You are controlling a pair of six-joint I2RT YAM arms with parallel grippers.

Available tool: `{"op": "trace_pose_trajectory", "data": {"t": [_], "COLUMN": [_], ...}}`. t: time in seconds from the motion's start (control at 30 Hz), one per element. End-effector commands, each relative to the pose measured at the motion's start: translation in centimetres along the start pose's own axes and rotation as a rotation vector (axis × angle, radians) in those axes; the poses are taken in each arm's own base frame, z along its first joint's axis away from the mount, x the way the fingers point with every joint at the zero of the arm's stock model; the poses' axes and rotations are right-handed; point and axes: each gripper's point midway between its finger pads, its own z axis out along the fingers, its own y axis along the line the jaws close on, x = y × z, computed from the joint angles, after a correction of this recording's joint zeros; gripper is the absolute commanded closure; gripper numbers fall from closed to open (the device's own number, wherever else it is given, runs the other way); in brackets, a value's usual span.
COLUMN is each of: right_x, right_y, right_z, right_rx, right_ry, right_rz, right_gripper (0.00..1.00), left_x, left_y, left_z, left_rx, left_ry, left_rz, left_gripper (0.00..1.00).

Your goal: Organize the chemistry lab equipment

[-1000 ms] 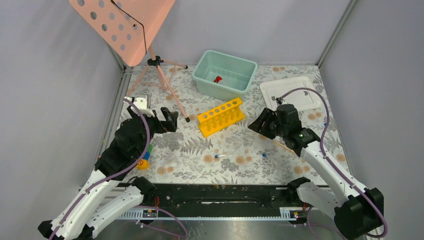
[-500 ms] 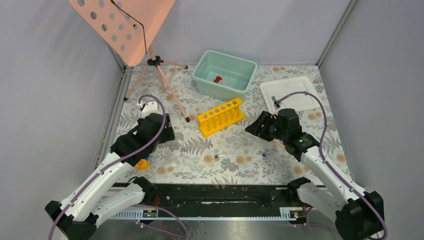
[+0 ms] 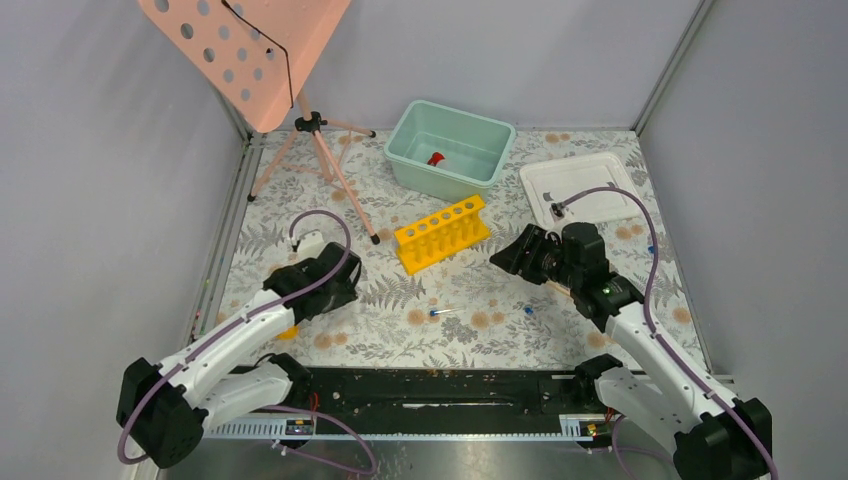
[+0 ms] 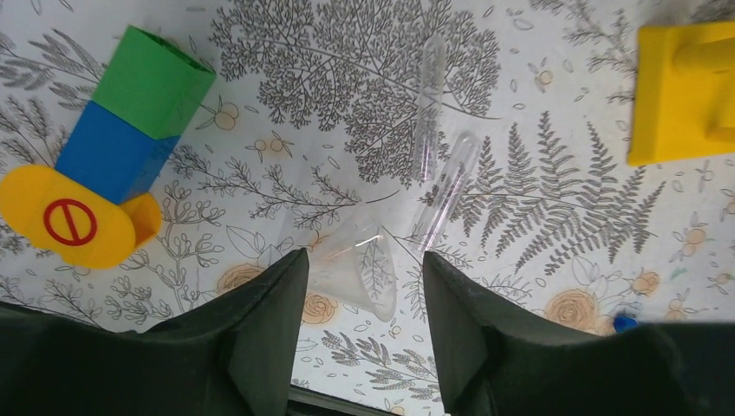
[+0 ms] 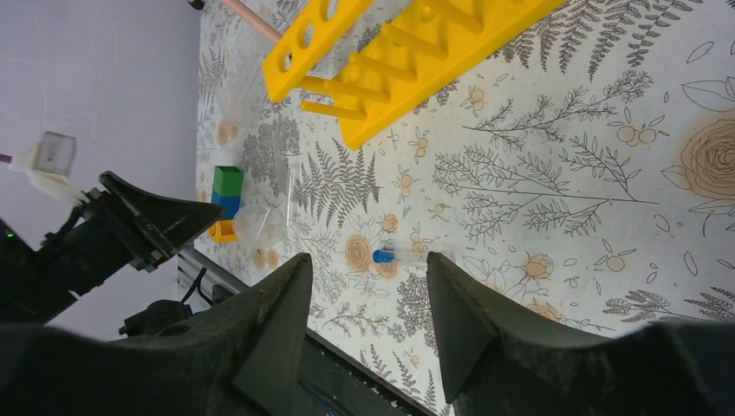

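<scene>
Left jaws: parted and holding nothing. Your two dark fingers (image 4: 260, 347) frame a clear cone-shaped piece (image 4: 355, 273) that lies on the tabletop (image 4: 537, 286). You cannot tell whether they touch it.
Right jaws: partly open and empty, low over the tabletop right of the rack, with fingers (image 5: 269, 338) pointing towards the middle.
Yellow rack (image 3: 440, 233): stands at mid-tabletop, set at a slant, in front of the bin. The holes you can see are unfilled.
Uncapped clear tubes (image 4: 429, 95): two of them lie side by side, flat, just beyond the cone-shaped piece. They sit between the block stack and the rack.
Blue-capped tube (image 3: 445, 312): lies flat near the front edge, between your two arms and well apart from the rack. The right wrist view shows it just ahead of the jaws.
Red-capped bottle (image 3: 436, 158): inside the teal bin (image 3: 410, 165) at the back.
Block stack (image 4: 113, 156): green on blue on yellow, tipped on its side just left of the left jaws.
White tray (image 3: 580, 185): back right, beside the bin.
Pink stand (image 3: 250, 55): back left corner, on its tripod.
</scene>
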Motion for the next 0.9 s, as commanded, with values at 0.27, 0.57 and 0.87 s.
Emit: {"op": "trace_pose_trajectory", "data": {"t": [0.27,0.57,0.87], "right_x": [-0.6,-0.9,-0.5], "right_y": [0.8,1.2,3.0], "right_z": [-0.1,-0.7,-1.1], "right_rx": [-0.043,-0.049,-0.132], "right_ry": [-0.038,-0.053,-0.021], "right_rz": [-0.008,-0.01,0.013], "right_gripper": [0.41,0.41,0.4], "left_x": [2.6,0.2,-2.1], "left_y": [-0.1,0.5,-1.4], "left_z": [2.8,0.3,-4.0], "left_rx": [-0.04,-0.034,0.156], "left_ry": [0.07,-0.006,-0.046], "left_rz": [-0.045,-0.076,-0.066], "left_gripper": [0.63,1.0,1.0]}}
